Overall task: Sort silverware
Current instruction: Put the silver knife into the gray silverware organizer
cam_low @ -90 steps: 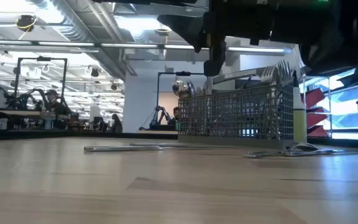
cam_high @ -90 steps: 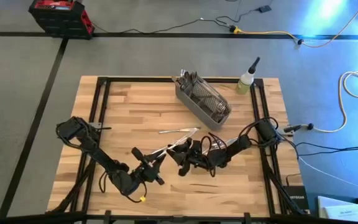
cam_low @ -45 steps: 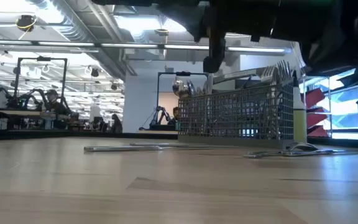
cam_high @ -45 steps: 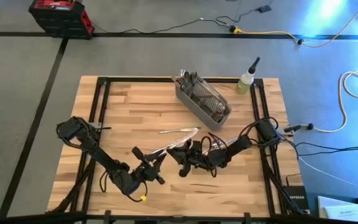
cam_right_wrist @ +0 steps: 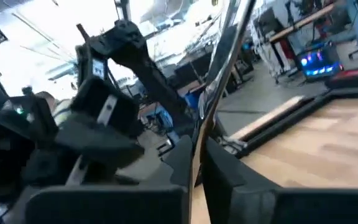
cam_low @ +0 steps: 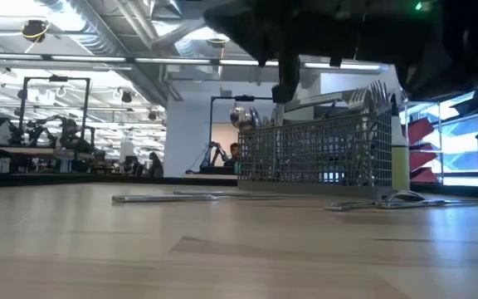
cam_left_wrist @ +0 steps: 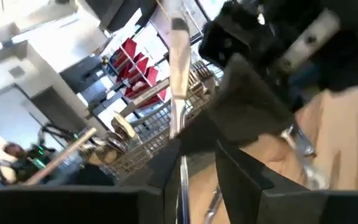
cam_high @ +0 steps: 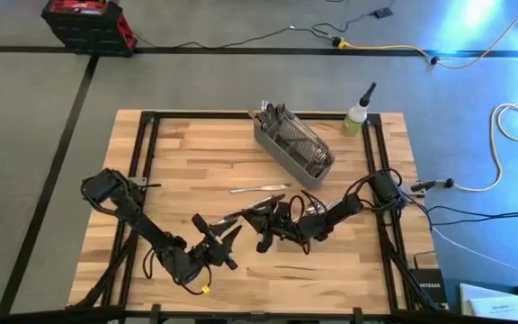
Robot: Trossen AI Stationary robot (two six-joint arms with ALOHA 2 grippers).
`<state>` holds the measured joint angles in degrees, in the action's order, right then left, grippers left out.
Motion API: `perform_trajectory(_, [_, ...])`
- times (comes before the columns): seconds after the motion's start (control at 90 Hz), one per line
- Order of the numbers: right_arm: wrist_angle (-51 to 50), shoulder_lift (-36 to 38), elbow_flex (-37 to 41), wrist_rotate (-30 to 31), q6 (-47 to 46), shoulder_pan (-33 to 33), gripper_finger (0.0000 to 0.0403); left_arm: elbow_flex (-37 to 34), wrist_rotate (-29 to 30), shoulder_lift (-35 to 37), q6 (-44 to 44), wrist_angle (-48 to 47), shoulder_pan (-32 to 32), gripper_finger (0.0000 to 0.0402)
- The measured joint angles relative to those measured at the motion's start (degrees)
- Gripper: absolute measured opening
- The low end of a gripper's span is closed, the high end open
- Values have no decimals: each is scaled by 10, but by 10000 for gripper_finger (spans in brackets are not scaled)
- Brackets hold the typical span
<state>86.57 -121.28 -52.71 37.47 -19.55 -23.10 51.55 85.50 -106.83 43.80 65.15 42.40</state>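
Jaws of both grippers are clamped on 1 utensil each: the left gripper (cam_high: 226, 236) and right gripper (cam_high: 265, 219) hover close together over mid-table (cam_high: 178, 153). Most silverware (cam_high: 277, 115) stands in the mesh basket (cam_high: 297, 148); loose pieces (cam_high: 259, 188) lie just beside it. Sorting looks barely begun.

Utensil (cam_high: 237, 218): now held higher between both grippers, its tip drawn off the loose pieces on the table (cam_high: 187, 153). Right gripper (cam_high: 266, 225): shifted slightly toward the basket (cam_high: 293, 144). Left gripper (cam_high: 216, 236): raised slightly.
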Motion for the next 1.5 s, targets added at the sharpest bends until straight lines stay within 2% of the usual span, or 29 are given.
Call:
perform_trajectory(0.144, [-3, 0, 0, -4, 5, 4, 1, 0, 9, 1, 65, 15, 9, 87])
perform_trajectory(0.422, [0, 1, 0, 26, 67, 3, 0, -13, 41, 3, 43, 13, 20, 88])
perform_trajectory(0.533, [-1, 19, 10, 32, 81, 3, 0, -34, 45, 3, -14, 12, 27, 88])
perform_trajectory(0.811, [-62, 125, 85, 94, 116, 3, 0, -126, 39, 3, -263, -3, 50, 89])
perform_trajectory(0.9, [-100, 162, 106, 124, 128, 4, 0, -156, -6, 3, -356, 0, 48, 89])
perform_trajectory(1.044, [-171, 239, 126, 146, 153, 20, 0, -196, -163, 3, -516, -8, 16, 89])
perform_trajectory(1.167, [-305, 321, 125, 146, 154, 48, 0, -210, -311, 3, -666, -104, -36, 89])
perform_trajectory(1.256, [-421, 377, 116, 147, 137, 74, 0, -211, -394, 3, -742, -179, -72, 89])
perform_trajectory(1.333, [-509, 414, 104, 145, 116, 99, 0, -211, -430, 3, -762, -196, -86, 89])
perform_trajectory(1.5, [-676, 453, 65, 136, 88, 164, 0, -210, -428, 3, -727, -162, -83, 89])
